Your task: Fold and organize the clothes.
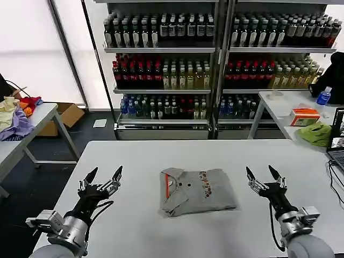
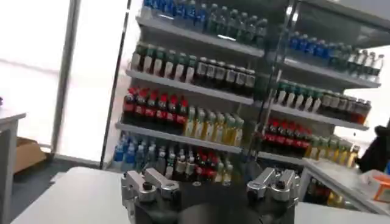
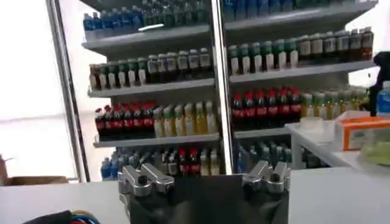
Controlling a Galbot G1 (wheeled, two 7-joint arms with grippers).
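Observation:
One light grey shirt [image 1: 196, 190] lies folded into a neat rectangle at the middle of the white table [image 1: 140, 226], its orange collar lining at the left edge and a multicoloured print down the right part. My left gripper [image 1: 104, 175] hovers open to the left of the shirt, apart from it, fingers pointing toward the shelves. To the shirt's right, my right gripper [image 1: 263, 173] stands open the same way, holding nothing. Both wrist views look past the spread finger bases [image 2: 149, 184] [image 3: 146, 178] at the drinks shelves.
Shelves of bottled drinks [image 1: 215, 59] stand behind the table. A side table at the left carries lilac, yellow and red fabrics [image 1: 16, 115]. A table at the right holds a lime-green cloth [image 1: 317, 133], an orange box [image 1: 304, 116] and a laptop edge [image 1: 337, 141].

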